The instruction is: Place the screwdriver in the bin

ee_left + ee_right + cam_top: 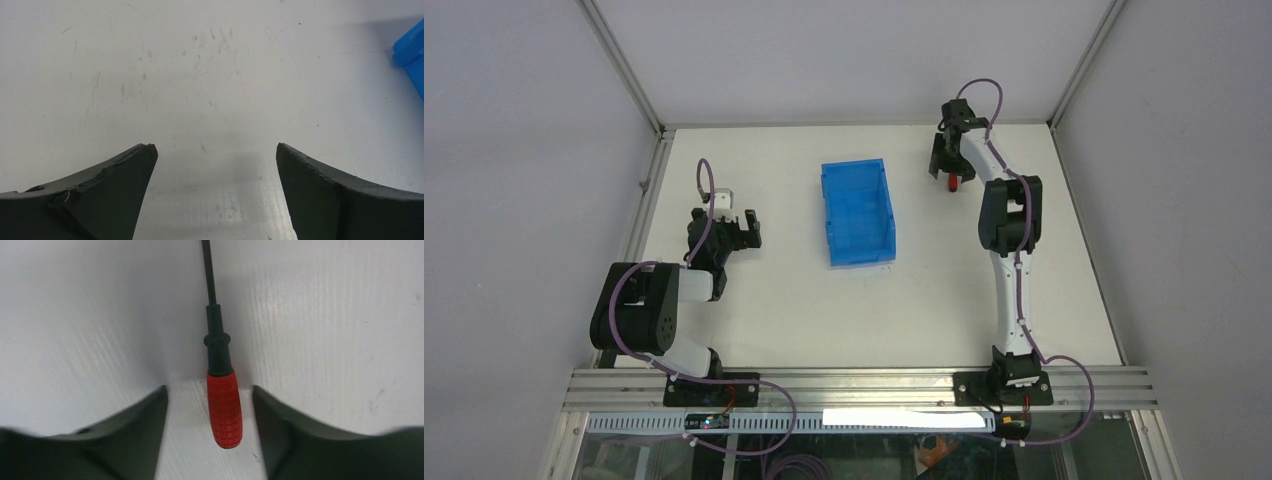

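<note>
- The screwdriver (pixel 954 181) lies flat on the white worktop (pixel 774 310) in the upper right of the top view. It is well apart from the bin (pixel 827 215) and outside it.
- In the right wrist view, the screwdriver (pixel 224 410) sits at the middle of the frame. Its red ribbed handle is low, and its dark collar and thin shaft run straight up to the top edge.
- The right end effector (pixel 209 390) is released. Its two dark fingers stand on either side of the red handle, with a strip of bare worktop showing on each side. The strip on the right is narrower. Neither finger visibly touches the handle.
- From above, the right end effector (pixel 949 165) points down over the screwdriver, with the arm stretched far up the frame. Only a bit of red shows beneath it.
- The bin stands upright at the upper centre of the top view, with its long side running up the frame. Only its ribbed blue floor shows inside.
- The left end effector (pixel 742 232) sits at the left of the top view, well apart from the bin.
- In the left wrist view, the left end effector (pixel 216 150) is released. Its fingers are spread wide over scuffed bare worktop with nothing between them. A corner of the bin (pixel 411 50) shows at the upper right edge.
</note>
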You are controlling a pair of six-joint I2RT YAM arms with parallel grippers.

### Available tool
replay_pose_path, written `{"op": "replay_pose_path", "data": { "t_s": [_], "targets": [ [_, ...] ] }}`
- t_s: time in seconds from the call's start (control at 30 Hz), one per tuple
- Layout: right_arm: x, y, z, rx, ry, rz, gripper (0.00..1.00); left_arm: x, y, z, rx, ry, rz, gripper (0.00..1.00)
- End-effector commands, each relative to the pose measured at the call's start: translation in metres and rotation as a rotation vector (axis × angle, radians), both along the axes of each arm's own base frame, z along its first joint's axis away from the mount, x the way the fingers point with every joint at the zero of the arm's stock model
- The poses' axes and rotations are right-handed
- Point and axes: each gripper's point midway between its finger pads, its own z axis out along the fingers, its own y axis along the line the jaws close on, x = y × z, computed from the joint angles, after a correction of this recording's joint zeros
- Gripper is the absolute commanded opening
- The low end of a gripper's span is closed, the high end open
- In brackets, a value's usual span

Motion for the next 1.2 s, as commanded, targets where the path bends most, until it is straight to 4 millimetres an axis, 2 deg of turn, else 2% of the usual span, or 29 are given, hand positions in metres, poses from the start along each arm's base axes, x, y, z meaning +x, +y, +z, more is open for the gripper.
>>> {"op": "replay_pose_path", "data": {
  "t_s": [0.0, 0.1, 0.13, 0.23, 0.4, 0.43, 0.57, 0.67, 0.8, 0.93, 1.07, 1.13, 1.17],
  "targets": [
    [0.0, 0.002, 0.002, 0.046, 0.013, 0.008, 0.36, 0.005, -0.004, 0.017, -0.018, -0.055, -0.001, 0.99],
    [0.002, 0.002, 0.021, 0.05, -0.023, 0.011, 0.02, 0.005, -0.004, 0.017, -0.019, -0.054, 0.0, 0.99],
    [0.003, 0.001, 0.032, 0.045, -0.043, 0.01, 0.0, 0.005, -0.004, 0.017, -0.018, -0.056, -0.001, 0.99],
    [0.003, -0.006, 0.076, 0.017, -0.117, -0.003, 0.0, 0.005, -0.004, 0.017, -0.017, -0.055, -0.001, 0.99],
    [-0.022, -0.021, 0.148, -0.049, -0.19, -0.03, 0.0, 0.005, -0.004, 0.017, -0.018, -0.055, -0.001, 0.99],
    [-0.027, -0.019, 0.155, -0.05, -0.192, -0.027, 0.0, 0.005, -0.003, 0.017, -0.018, -0.054, 0.0, 0.99],
    [-0.053, -0.007, 0.204, -0.045, -0.25, 0.003, 0.0, 0.005, -0.003, 0.017, -0.019, -0.054, 0.001, 0.99],
    [-0.074, 0.023, 0.238, -0.032, -0.309, 0.077, 0.0, 0.005, -0.004, 0.017, -0.018, -0.055, -0.001, 0.99],
    [-0.107, 0.089, 0.278, 0.015, -0.398, 0.233, 0.01, 0.005, -0.004, 0.017, -0.018, -0.055, -0.001, 0.99],
    [-0.14, 0.155, 0.302, 0.078, -0.463, 0.397, 0.02, 0.005, -0.003, 0.017, -0.019, -0.054, 0.001, 0.99],
    [-0.16, 0.202, 0.303, 0.086, -0.488, 0.492, 0.03, 0.005, -0.004, 0.017, -0.018, -0.055, -0.002, 0.99],
    [-0.163, 0.217, 0.292, 0.069, -0.483, 0.509, 0.03, 0.005, -0.004, 0.017, -0.019, -0.055, -0.002, 0.99],
    [-0.162, 0.223, 0.28, 0.054, -0.468, 0.509, 0.03, 0.005, -0.004, 0.017, -0.018, -0.055, -0.001, 0.99]
  ]
}}
